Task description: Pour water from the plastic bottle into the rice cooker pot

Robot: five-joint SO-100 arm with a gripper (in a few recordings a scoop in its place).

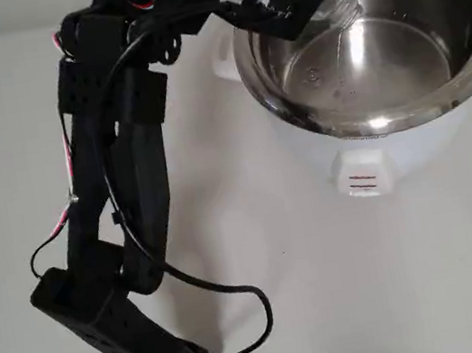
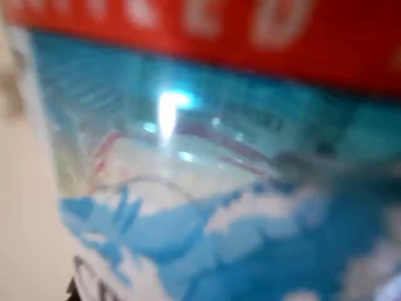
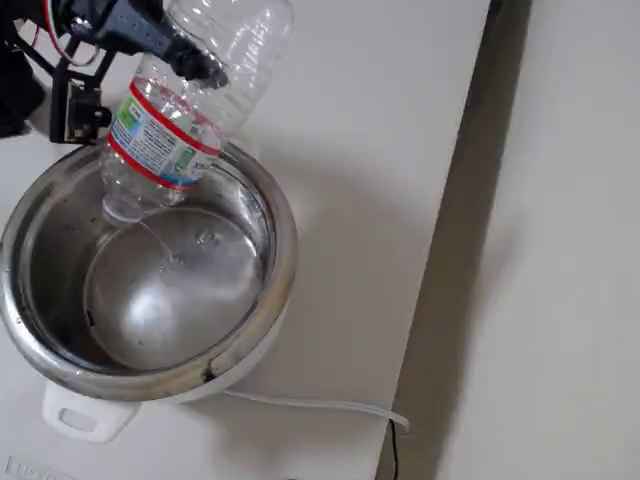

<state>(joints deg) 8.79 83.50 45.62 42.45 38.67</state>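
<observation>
Item: small clear ribbed plastic bottle (image 2: 207,188) with red and blue label, pinched in my gripper (image 3: 185,60), tilted mouth-down over the shiny steel rice cooker pot (image 1: 470,53) below. Water (image 1: 357,82) pooled inside. Risk: grip slipping, bottle dropping in.

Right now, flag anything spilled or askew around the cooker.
Nothing stands out. The plastic bottle is tipped mouth-down over the rice cooker pot in the pincer, as pouring requires, and the table around the cooker looks dry.
</observation>
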